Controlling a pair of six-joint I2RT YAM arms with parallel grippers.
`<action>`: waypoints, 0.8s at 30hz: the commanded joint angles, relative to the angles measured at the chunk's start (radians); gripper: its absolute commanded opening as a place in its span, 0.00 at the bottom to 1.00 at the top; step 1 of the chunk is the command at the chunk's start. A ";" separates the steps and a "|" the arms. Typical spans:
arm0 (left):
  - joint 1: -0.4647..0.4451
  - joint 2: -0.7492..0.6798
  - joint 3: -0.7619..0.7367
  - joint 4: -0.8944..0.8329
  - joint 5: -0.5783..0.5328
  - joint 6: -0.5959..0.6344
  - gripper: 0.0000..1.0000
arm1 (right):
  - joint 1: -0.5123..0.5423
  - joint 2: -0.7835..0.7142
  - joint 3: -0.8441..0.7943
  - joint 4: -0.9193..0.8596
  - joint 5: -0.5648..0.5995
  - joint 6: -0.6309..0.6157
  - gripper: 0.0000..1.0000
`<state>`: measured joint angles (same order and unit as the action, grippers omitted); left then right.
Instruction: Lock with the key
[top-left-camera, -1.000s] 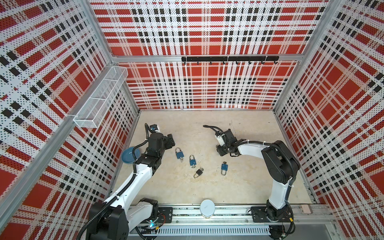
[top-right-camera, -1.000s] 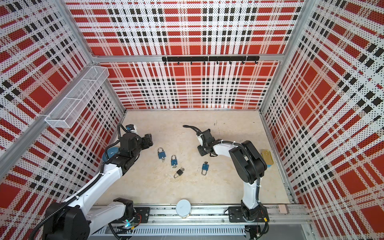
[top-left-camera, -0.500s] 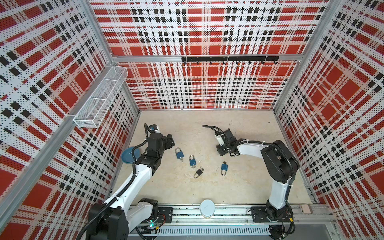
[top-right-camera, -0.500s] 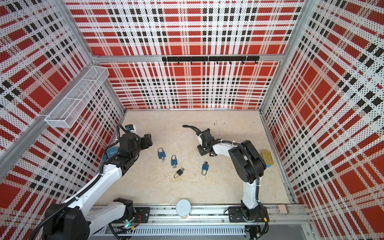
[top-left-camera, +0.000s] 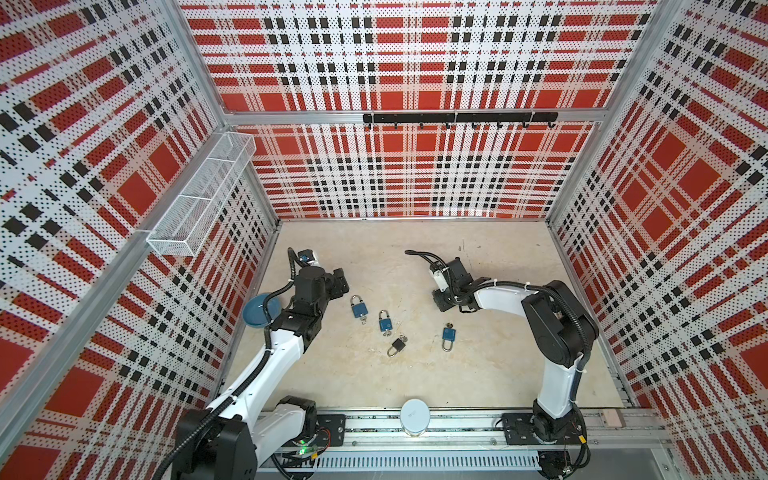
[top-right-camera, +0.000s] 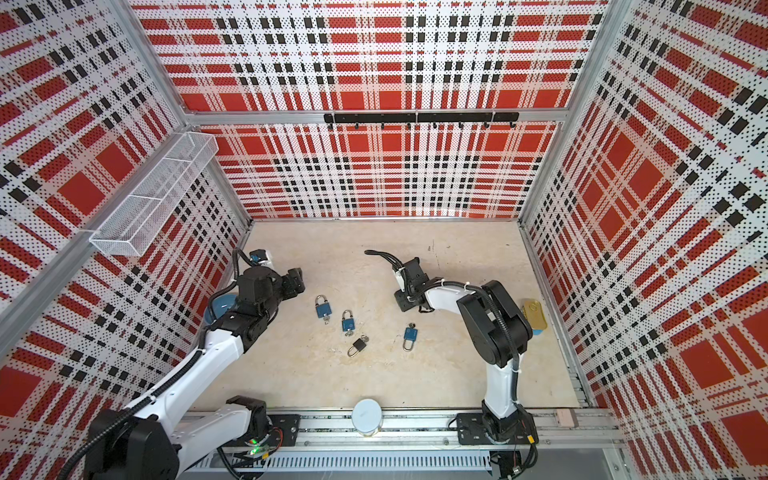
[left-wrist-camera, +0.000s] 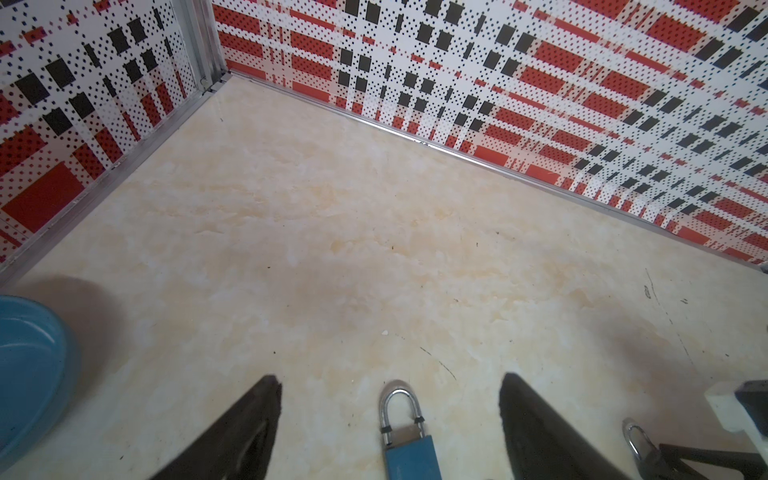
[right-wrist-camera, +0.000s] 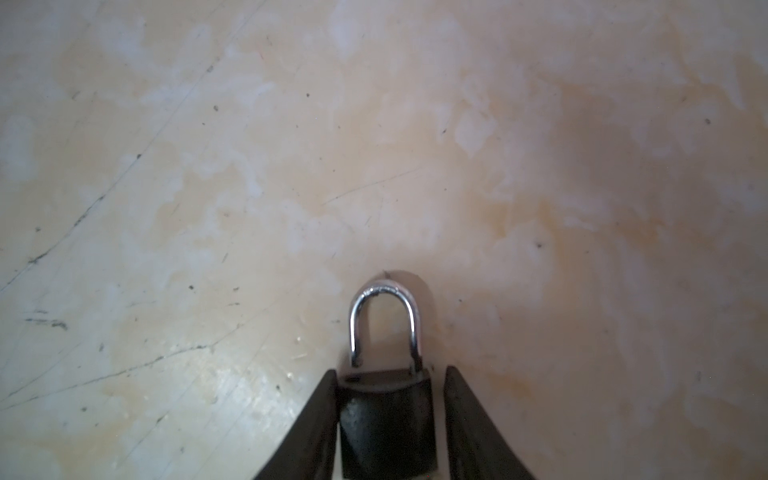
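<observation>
The pale surface (top-left-camera: 490, 374) looks hard and slick, so anything pushed against it is likely to skate rather than stay put. Low over its middle-right part, the right tool (right-wrist-camera: 390, 370) is part open around the sides of a black padlock (right-wrist-camera: 386, 411), which it does not yet hold. The left tool (left-wrist-camera: 390, 377) hangs with its fingers (left-wrist-camera: 249, 432) wide apart and gripping nothing. A blue padlock (left-wrist-camera: 409, 451) lies flat on the surface in the gap between them. A careless drop or sweep there would shove it into its neighbours, since two more blue locks (top-left-camera: 385, 322) and a second black padlock (top-left-camera: 397, 345) lie close together between the arms.

The main risk sits with the lock between the right fingers. Its shackle (right-wrist-camera: 384, 293) looks unlatched: one leg enters the body and the other ends just short of it. If the tool presses it down off-axis, I judge the free leg could miss its hole, or the smooth body could twist or slide in the grip. I cannot tell whether the shackle tip touches the surface. The key is the smallest unknown — the keyway end is hidden, so I cannot tell whether a key sits in this lock, and without one the locking step may fail.
</observation>
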<state>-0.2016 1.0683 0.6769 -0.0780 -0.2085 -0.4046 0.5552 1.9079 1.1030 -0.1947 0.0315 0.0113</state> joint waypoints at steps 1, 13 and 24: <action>0.011 -0.024 -0.012 -0.001 0.000 -0.018 0.84 | 0.004 -0.017 -0.014 -0.043 0.008 -0.007 0.44; 0.012 -0.032 -0.017 -0.003 0.003 -0.019 0.84 | 0.004 -0.030 -0.032 -0.040 0.006 -0.001 0.40; 0.014 -0.050 -0.016 -0.016 0.011 -0.010 0.84 | 0.004 -0.057 -0.030 -0.031 0.004 -0.003 0.27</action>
<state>-0.1963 1.0386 0.6720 -0.0845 -0.2020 -0.4072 0.5552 1.8919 1.0901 -0.2077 0.0315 0.0181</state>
